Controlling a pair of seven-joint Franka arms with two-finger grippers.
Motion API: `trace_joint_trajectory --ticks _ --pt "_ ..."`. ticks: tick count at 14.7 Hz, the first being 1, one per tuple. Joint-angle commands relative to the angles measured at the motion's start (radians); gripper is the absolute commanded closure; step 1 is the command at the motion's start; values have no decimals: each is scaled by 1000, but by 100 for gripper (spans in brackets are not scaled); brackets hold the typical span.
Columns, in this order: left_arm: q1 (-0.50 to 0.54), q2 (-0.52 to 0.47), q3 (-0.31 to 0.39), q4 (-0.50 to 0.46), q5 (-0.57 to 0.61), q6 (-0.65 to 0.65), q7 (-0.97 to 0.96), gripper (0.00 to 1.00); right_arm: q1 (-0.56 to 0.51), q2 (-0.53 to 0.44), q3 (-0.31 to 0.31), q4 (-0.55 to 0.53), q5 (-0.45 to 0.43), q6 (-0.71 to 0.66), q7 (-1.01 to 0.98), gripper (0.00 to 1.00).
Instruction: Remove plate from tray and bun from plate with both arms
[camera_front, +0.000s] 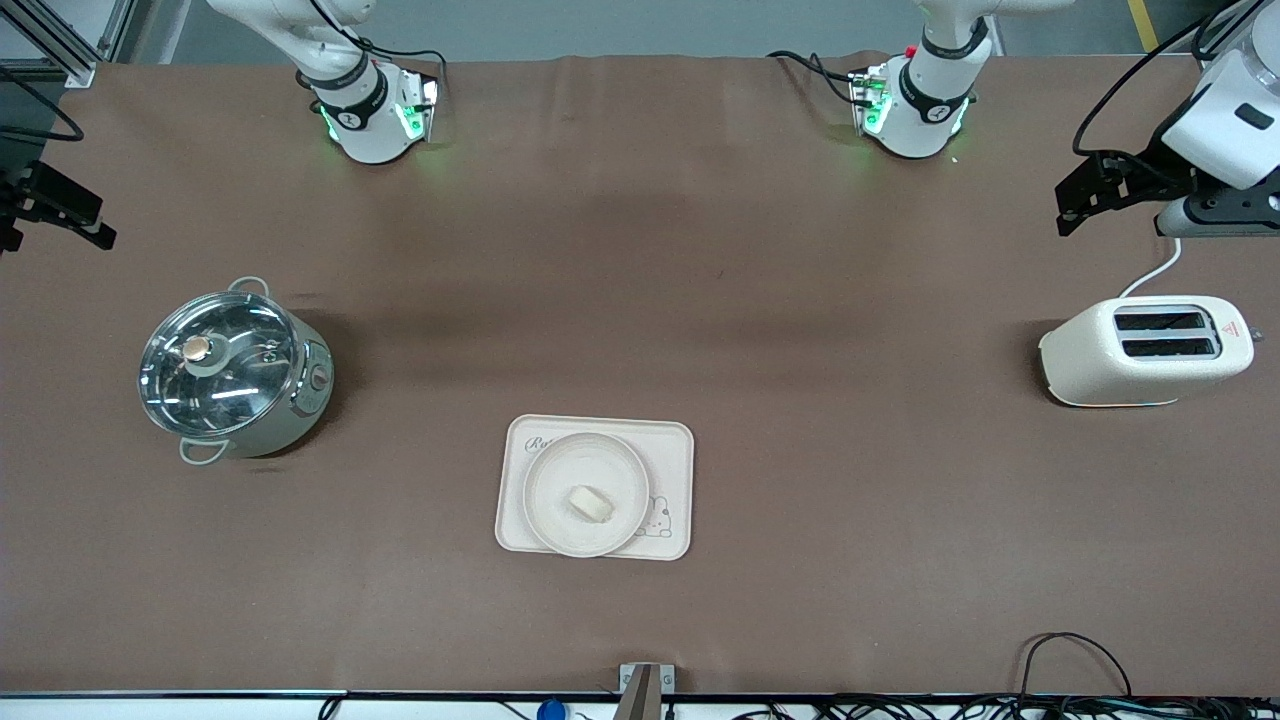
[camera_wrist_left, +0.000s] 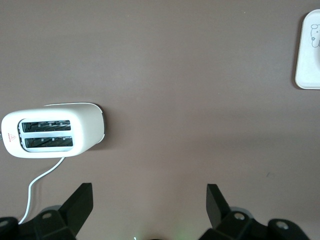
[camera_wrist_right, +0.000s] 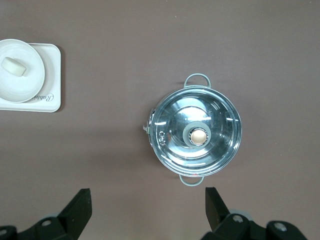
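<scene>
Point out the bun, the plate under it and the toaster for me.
Small pale cream bun (camera_front: 590, 503), front view, its top surface.
Round cream-white plate (camera_front: 548, 478), front view, bare inner surface near the rim.
White two-slot toaster (camera_front: 1078, 352), front view, the rounded end of its body.

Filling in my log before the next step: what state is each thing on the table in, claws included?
plate: on the tray, holding the bun
bun: lying in the plate
tray: flat on the table
pot: glass lid on
toaster: both slots empty, cord attached
left claw: open, empty, over the table by the toaster
right claw: open, empty, over the table by the pot
</scene>
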Motion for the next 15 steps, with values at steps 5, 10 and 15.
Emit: trace_joint_trajectory --ticks 5,10,15 --pt "3 23 5 44 -24 -8 5 0 -2 -12 6 -15 -1 4 -2 0" --pt "3 51 5 67 -21 -8 9 0 -2 -12 6 -18 2 2 0 0" --pt "2 84 5 70 -21 1 5 0 -2 -12 6 -20 3 2 0 0"
